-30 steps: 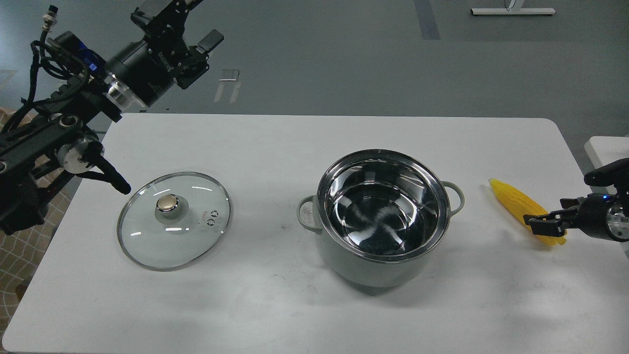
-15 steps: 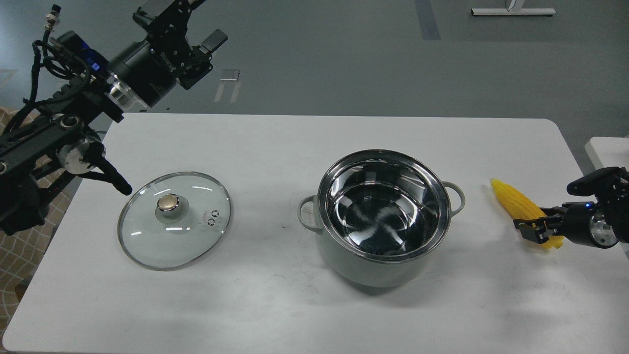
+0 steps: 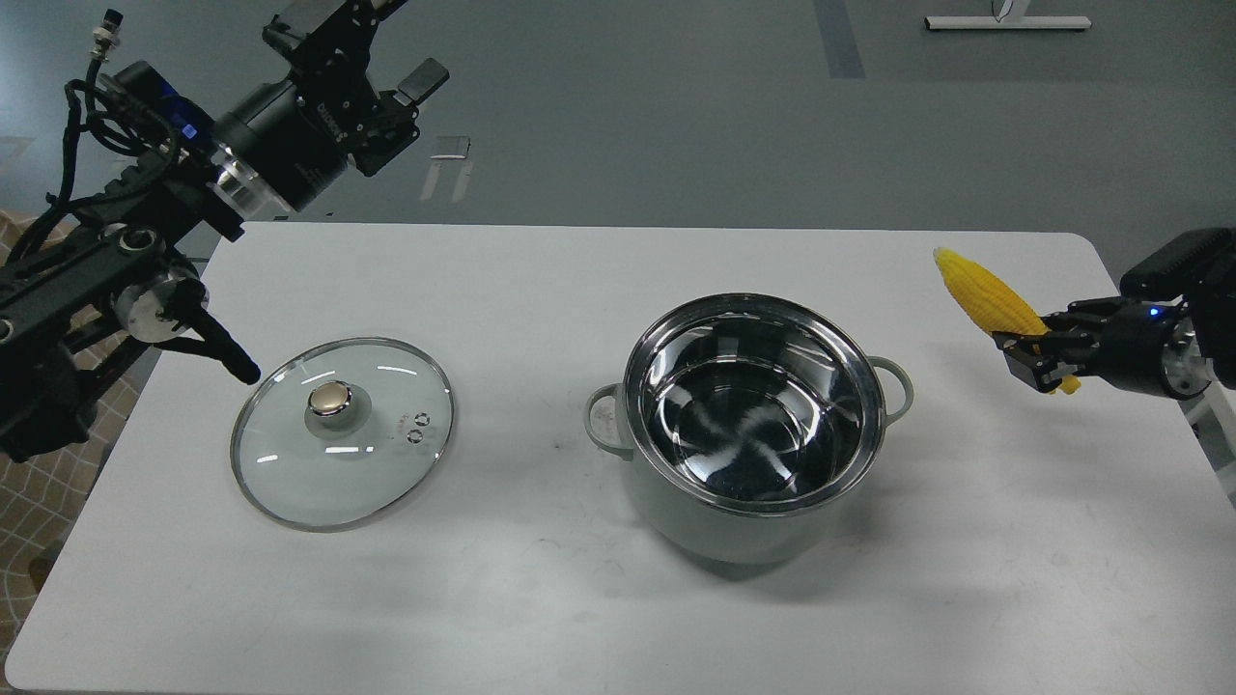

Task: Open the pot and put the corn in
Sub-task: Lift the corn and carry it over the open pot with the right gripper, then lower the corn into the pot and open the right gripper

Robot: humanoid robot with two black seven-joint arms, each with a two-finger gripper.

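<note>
The pale grey-green pot (image 3: 676,516) stands open in the middle of the white table, its shiny steel inside empty. Its glass lid (image 3: 343,431) with a brass knob lies flat on the table to the left. My right gripper (image 3: 1035,352) is shut on the thick end of the yellow corn (image 3: 983,293) and holds it above the table, to the right of the pot, tip pointing up and left. My left gripper (image 3: 386,72) is open and empty, raised high beyond the table's far left corner.
The white table (image 3: 541,280) has rounded corners; its right edge lies just under my right arm. A second white surface (image 3: 1219,415) shows at the far right. Grey floor lies beyond the table.
My right gripper closed on the corn on the table and has lifted it up off the surface. The left arm has barely moved.
</note>
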